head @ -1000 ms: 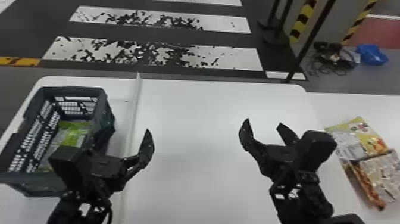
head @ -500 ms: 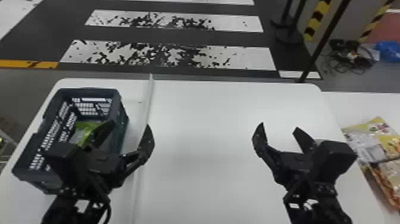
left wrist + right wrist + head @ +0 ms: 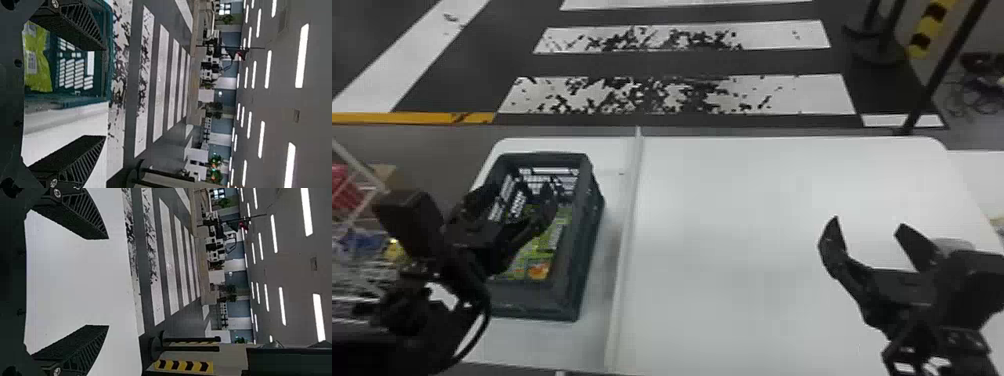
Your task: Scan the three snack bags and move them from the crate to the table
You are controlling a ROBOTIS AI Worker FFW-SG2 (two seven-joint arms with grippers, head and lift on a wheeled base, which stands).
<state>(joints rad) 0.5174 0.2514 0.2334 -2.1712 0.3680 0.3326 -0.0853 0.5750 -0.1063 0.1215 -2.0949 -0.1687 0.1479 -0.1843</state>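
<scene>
The left gripper (image 3: 519, 195) is over the left part of the dark crate (image 3: 564, 292), its fingers apart. Inside the crate lies a green snack bag (image 3: 541, 246), partly hidden by that gripper; how many bags there are I cannot tell. In the left wrist view, the left gripper (image 3: 103, 94) is open with nothing between its fingers, and the crate (image 3: 105, 70) holds the green bag (image 3: 39, 62). The right gripper (image 3: 869, 227) stands open and empty over the right side of the white table (image 3: 732, 240). The right wrist view has the right gripper (image 3: 107, 282) spread above bare white surface.
A thin raised strip (image 3: 627, 240) runs along the table just right of the crate. At the left edge, a wire rack (image 3: 362, 200) holds coloured packages. A dark post (image 3: 942, 70) rises beyond the table's far right corner.
The head view has swung left, so the crate sits nearer its middle and the bags at the right are out of sight. Relative to the crate, my left gripper has moved over its opening.
</scene>
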